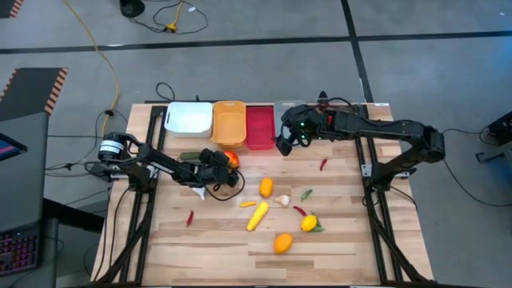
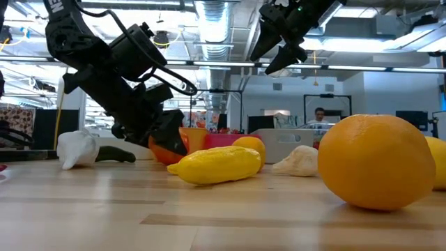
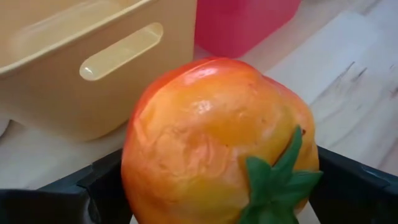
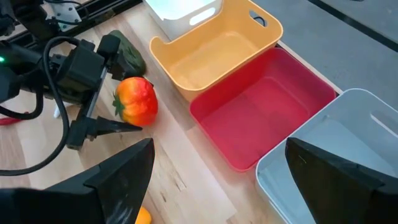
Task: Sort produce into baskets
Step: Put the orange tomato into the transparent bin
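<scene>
left gripper [image 1: 230,162]: fingers either side of the orange-red tomato [image 4: 136,101], can't tell if pinching; it's low on the table [image 1: 336,240], just in front of the orange basket [image 1: 228,122]
right gripper [image 1: 285,144]: fingers spread wide, hovering over the grey basket [image 4: 348,149]

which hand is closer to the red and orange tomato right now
Left. The left hand sits at the tomato, fingers on either side of it in front of the orange basket. The right hand hovers farther away, above the grey basket.
</scene>
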Controlling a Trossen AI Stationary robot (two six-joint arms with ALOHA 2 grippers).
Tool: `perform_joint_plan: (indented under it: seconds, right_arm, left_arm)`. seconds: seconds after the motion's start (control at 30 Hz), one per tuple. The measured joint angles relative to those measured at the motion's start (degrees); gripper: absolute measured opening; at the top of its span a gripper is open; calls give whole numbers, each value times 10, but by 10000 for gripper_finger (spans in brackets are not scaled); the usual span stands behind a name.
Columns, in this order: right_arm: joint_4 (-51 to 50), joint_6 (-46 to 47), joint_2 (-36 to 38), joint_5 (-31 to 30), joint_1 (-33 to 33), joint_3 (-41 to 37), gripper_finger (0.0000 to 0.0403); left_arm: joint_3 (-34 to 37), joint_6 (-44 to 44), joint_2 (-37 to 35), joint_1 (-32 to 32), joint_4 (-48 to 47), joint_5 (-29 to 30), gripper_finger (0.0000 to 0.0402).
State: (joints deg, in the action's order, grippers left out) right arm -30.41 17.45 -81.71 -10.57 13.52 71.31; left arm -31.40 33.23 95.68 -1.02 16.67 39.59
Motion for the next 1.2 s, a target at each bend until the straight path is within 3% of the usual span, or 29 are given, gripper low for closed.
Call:
perform_joint_plan:
  seconds: [0.17, 0.3, 0.5, 0.83, 1.2]
  right_arm:
    - [0, 0, 0, 0, 0, 0, 388]
    - [0, 0, 0, 0, 0, 0, 388]
    - [0, 0, 0, 6, 0, 0, 388]
    - [-1, -62, 0, 160, -15, 0, 388]
    - [46, -28, -1, 167, -99, -35, 388]
  left_arm:
    - [0, -11, -1, 0, 1, -9, 328]
    - [-12, -24, -1, -2, -1, -39, 328]
    - [-69, -116, -1, -22, -1, -59, 331]
    - [-170, -273, -1, -53, 0, -59, 332]
    - [-220, -333, -1, -78, 0, -43, 332]
